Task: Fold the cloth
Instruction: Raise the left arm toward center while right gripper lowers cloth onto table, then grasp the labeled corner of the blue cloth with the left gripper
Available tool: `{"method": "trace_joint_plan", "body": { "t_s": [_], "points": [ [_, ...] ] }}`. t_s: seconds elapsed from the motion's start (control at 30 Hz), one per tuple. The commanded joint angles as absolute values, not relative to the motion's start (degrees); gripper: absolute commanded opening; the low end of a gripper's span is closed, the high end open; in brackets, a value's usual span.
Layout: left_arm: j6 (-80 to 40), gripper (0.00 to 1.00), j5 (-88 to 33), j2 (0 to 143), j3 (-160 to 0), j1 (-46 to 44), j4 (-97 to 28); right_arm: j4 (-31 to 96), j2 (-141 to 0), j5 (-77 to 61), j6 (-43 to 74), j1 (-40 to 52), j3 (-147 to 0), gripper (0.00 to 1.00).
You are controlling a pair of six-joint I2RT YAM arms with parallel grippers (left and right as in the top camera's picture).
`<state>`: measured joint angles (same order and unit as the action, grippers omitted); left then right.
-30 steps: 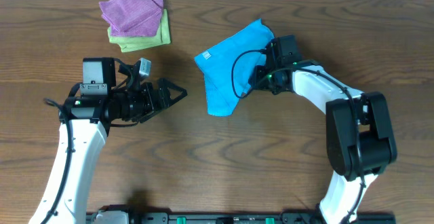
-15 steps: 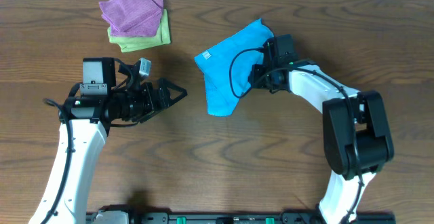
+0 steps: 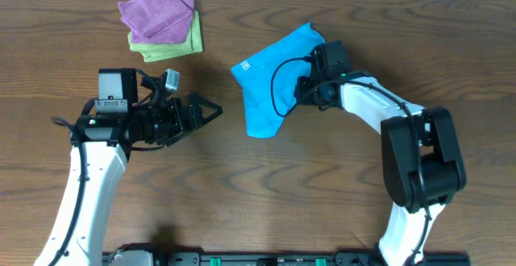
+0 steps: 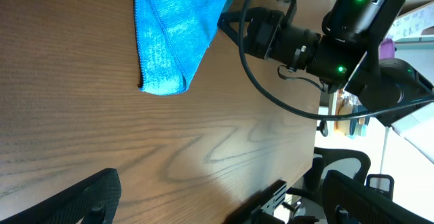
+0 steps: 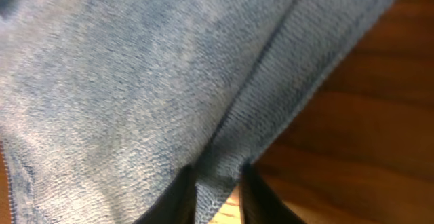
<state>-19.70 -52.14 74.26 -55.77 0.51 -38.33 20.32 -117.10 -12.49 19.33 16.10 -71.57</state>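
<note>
The sky-blue cloth [image 3: 270,76] lies folded on the wooden table, its small white tag [image 3: 244,65] at the left corner. It also shows in the left wrist view [image 4: 173,27] and fills the right wrist view [image 5: 156,81]. My right gripper [image 3: 305,85] is at the cloth's right edge, its fingers [image 5: 217,187] closing on a fold of the cloth. My left gripper [image 3: 211,110] is open and empty, left of the cloth and apart from it; its fingertips show at the bottom of the left wrist view [image 4: 224,197].
A purple cloth [image 3: 156,12] lies folded on a light green cloth [image 3: 171,47] at the back left. The table's edge [image 4: 298,170] shows in the left wrist view, with chairs beyond.
My right gripper has barely moved at the cloth's edge. The left arm has not moved.
</note>
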Motion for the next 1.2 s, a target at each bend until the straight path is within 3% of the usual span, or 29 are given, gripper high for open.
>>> {"method": "trace_joint_plan", "body": {
  "t_s": [0.0,0.03,0.07,0.33,0.7,1.17],
  "points": [
    [-20.0,0.95,-52.1,74.5,-56.9,0.3,-38.3,23.3,-125.0,-10.7,19.2,17.3,-67.7,0.08],
    [-20.0,0.95,-52.1,74.5,-56.9,0.3,-38.3,23.4,-125.3,-10.7,18.9,17.3,-67.7,0.02],
    [-20.0,0.95,-52.1,74.5,-56.9,0.3,-38.3,23.7,-125.3,-10.7,18.3,17.3,-67.7,0.01],
    [-21.5,0.95,-52.1,74.5,-56.9,0.3,-38.2,31.8,-119.2,-5.9,15.7,16.3,-67.8,0.01],
    [-30.5,0.95,-51.9,74.5,-56.9,0.3,-36.9,50.0,-98.0,6.0,18.2,11.0,-67.8,0.01],
    [-33.3,0.95,-47.3,74.7,-56.8,-4.8,-36.2,47.9,-90.2,2.7,15.1,10.2,-67.8,0.01]
  ]
}}
